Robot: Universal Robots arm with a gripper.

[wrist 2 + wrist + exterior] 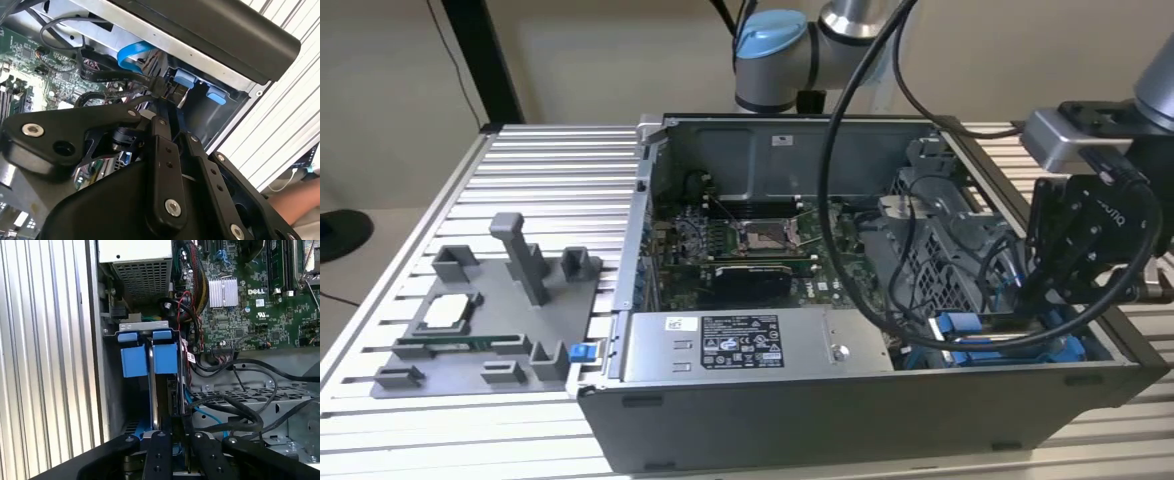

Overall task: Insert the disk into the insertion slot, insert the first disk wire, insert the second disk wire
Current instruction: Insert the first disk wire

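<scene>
One open computer case [854, 410] lies on the ribbed surface [547, 170]. One gripper [177, 412] reaches into the corner insertion slot [145, 328]; its fingers are closed. The disk [165, 360] sits there, mostly hidden, with two blue tabs [134, 360] showing.

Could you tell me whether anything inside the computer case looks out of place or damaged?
Nothing looks damaged or spilled. The only untidy thing is the loose black cables, which loop over the perforated cage right beside the insertion slot, where the gripper reaches in.
</scene>
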